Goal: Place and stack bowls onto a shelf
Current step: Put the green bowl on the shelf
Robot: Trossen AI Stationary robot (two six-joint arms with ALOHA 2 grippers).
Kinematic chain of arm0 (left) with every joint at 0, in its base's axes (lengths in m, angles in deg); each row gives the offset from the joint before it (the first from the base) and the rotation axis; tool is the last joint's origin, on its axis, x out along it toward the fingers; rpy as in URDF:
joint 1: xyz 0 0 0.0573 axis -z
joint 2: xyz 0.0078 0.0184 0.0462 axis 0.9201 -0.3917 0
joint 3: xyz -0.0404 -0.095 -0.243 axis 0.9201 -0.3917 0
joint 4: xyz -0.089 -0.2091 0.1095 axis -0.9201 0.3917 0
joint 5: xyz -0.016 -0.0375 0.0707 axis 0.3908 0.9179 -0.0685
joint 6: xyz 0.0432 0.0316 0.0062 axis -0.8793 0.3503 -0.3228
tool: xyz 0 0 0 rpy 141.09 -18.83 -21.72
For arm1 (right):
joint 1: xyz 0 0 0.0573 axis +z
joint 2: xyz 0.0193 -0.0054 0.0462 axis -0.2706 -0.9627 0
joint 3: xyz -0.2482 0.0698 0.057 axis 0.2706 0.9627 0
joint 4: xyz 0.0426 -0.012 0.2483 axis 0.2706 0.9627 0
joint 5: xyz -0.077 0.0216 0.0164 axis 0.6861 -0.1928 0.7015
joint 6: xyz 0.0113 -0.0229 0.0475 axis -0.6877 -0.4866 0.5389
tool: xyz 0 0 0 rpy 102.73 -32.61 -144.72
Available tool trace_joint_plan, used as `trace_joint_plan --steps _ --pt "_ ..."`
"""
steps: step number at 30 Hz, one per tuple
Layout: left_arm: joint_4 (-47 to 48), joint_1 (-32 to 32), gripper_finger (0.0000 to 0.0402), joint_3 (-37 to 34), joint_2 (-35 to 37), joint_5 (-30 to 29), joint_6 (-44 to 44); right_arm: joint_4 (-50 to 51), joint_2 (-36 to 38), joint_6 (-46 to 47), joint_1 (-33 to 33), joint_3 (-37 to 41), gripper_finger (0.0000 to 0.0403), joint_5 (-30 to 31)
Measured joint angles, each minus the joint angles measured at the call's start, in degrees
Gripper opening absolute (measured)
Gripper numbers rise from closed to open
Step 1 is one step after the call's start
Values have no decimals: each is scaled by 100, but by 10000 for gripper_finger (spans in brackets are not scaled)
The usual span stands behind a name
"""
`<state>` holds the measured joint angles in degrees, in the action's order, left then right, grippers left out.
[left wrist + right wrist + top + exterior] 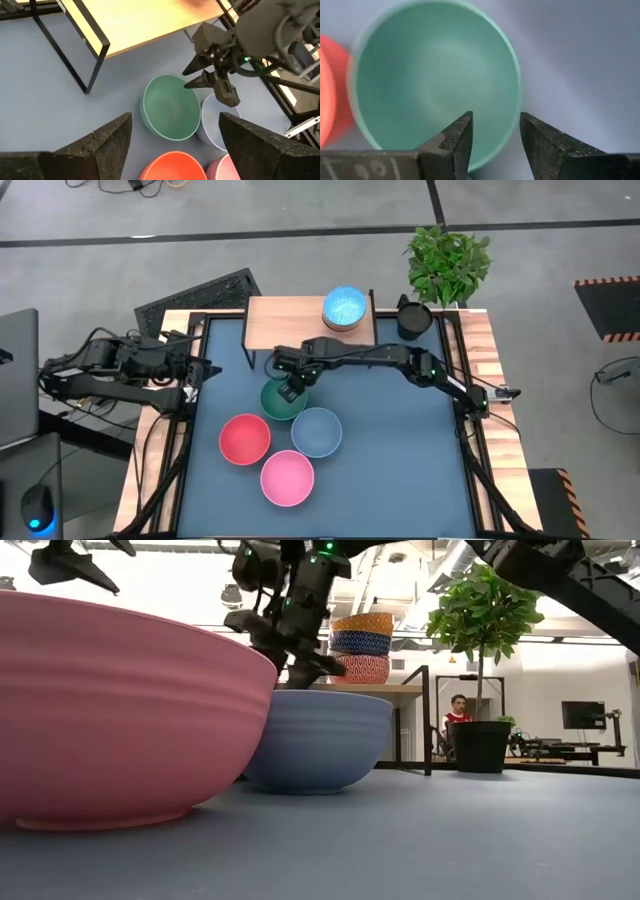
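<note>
While the blue-topped table [400, 460] is carrying the shelf, plant and bowls, the items are being listed from largest down.

Shelf [285, 325]: light-wood board on thin black legs, standing at the far edge of the table. A stack of small patterned bowls [345, 307] is sitting on its right half; from above only the bright blue top one is showing, while the low view is showing orange, blue and red-patterned sides one above another.

Potted plant [450, 260]: standing on the table near its far right corner, with its black pot [412, 320] just beside the shelf's right end.

Pink bowl [287, 477]: lying nearest the front of the table, touching or almost touching the grey-blue bowl [317, 431] behind it.

Red bowl [245, 439]: sitting left of the grey-blue bowl, near the pink one.

Green bowl [280, 401]: resting on the table just in front of the shelf, close beside the grey-blue bowl.

Right gripper [291, 388]: reaching in from the right and hanging over the green bowl's rim, its fingers [455, 137] spread, one inside the rim and one outside, not yet closing on it.

Left gripper [197, 372]: waiting at the table's left edge, fingers spread wide.

A person in a red top [458, 718] is sitting in the room behind.
</note>
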<state>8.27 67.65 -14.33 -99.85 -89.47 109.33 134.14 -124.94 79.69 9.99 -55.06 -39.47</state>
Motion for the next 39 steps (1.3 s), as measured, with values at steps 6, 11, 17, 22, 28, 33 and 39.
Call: trace_joint_plan --steps 6,11,17,22,28,33,39 --pt "7 0 283 0 -7 141 -15 201 -460 20 120 0 186 28" --pt "5 0 283 0 -9 217 0 214 -544 103 178 11 167 -280" --pt "2 0 283 0 -9 205 -1 182 -428 -10 203 -1 125 -323" --pt "2 0 283 0 -9 201 -31 72 -341 -47 194 -9 122 -411" --pt "2 0 283 0 -9 197 -31 -191 -406 -125 177 -9 123 -417" --pt "2 0 283 0 -9 183 -42 -395 -460 -60 156 6 123 -426" --pt "2 0 283 0 -9 148 -53 -440 -450 119 92 0 72 -457"
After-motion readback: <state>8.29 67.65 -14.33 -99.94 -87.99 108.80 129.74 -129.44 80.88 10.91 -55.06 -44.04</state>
